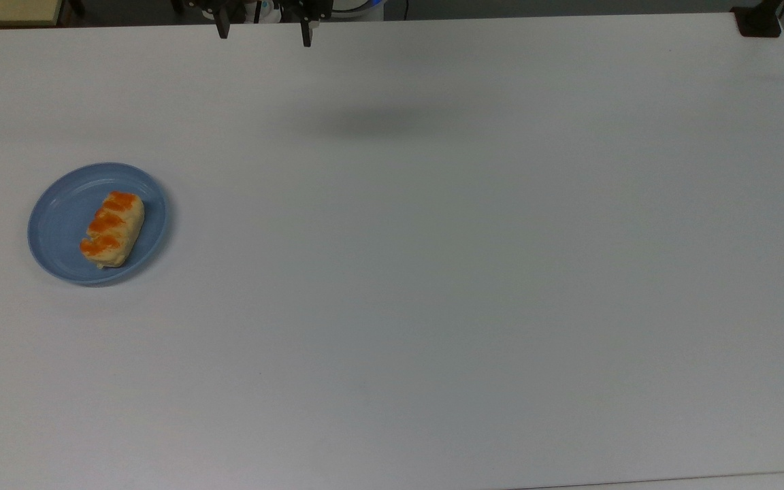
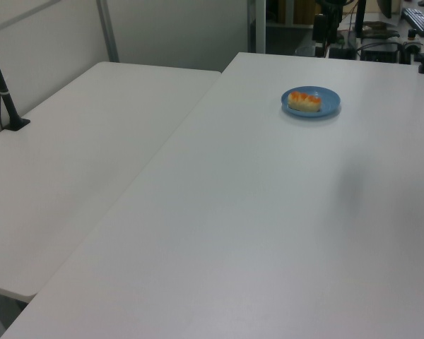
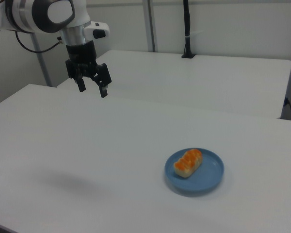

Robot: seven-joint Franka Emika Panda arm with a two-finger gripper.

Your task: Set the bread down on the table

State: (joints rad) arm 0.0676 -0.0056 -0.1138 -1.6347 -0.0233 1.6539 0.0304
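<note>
We see the white surface [image 1: 433, 272] spreading wide, with a second white table [image 3: 208, 77] just beside it. Taking the blue plate [image 1: 58, 218] as our landmark, it sits on the surface toward the top view's left. The arm [image 3: 43, 14] hangs high above the surface, well apart from the plate. Its tool [image 3: 92, 88] is released, fingers spread and holding nothing. The bread [image 1: 113, 229] lies inside the plate, its orange patches facing up.
</note>
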